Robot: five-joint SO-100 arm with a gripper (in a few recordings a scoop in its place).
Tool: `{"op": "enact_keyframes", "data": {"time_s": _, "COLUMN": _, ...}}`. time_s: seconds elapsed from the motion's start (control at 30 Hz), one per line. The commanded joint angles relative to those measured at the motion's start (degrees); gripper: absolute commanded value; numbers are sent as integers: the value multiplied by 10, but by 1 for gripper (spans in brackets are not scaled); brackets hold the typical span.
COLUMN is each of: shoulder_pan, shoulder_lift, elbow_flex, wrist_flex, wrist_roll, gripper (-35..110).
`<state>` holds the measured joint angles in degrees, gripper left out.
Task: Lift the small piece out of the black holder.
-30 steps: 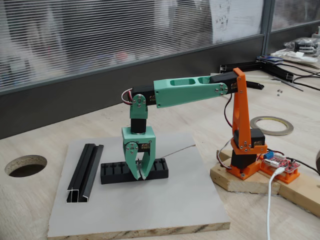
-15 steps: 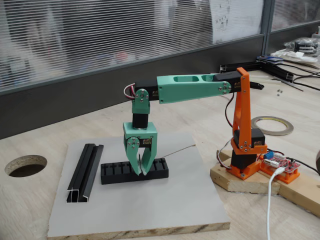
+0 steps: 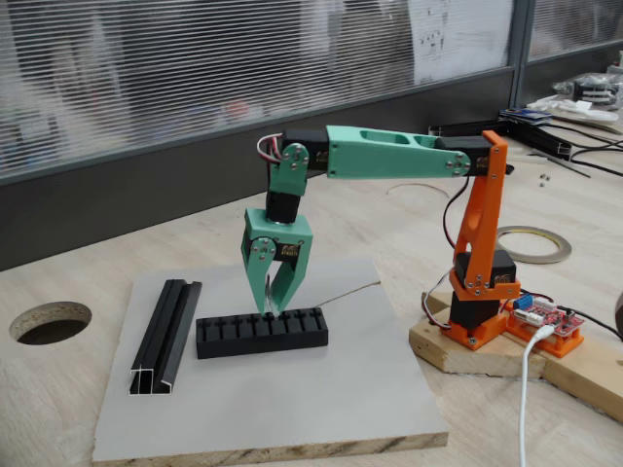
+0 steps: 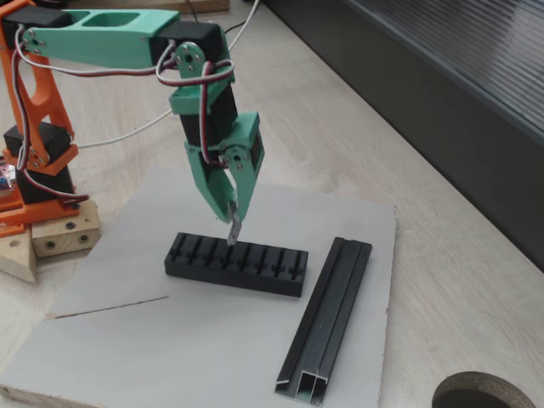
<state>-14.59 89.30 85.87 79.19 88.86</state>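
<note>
My claw [image 4: 231, 223] hangs just above the holder [image 4: 236, 264], its fingers pinched on the piece [image 4: 233, 230], which is clear of the slots. The holder lies on a grey board [image 3: 321, 389], with a black rail [image 4: 327, 321] beside it and a thin crack [image 3: 348, 291] behind.

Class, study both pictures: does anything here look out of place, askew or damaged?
The grey board is cracked. The black holder lies flat on the grey board, and the hand holds the small piece just above its slots.
</note>
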Motion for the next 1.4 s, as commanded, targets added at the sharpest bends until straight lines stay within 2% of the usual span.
{"op": "enact_keyframes", "data": {"time_s": 0.0, "shoulder_pan": -4, "shoulder_lift": 67, "elbow_flex": -17, "wrist_flex": 7, "wrist_roll": 7, "gripper": 11}}
{"op": "enact_keyframes", "data": {"time_s": 0.6, "shoulder_pan": -5, "shoulder_lift": 318, "elbow_flex": -18, "wrist_flex": 5, "wrist_roll": 2, "gripper": 11}}
{"op": "enact_keyframes", "data": {"time_s": 1.37, "shoulder_pan": -12, "shoulder_lift": 328, "elbow_flex": -17, "wrist_flex": 6, "wrist_roll": 7, "gripper": 11}}
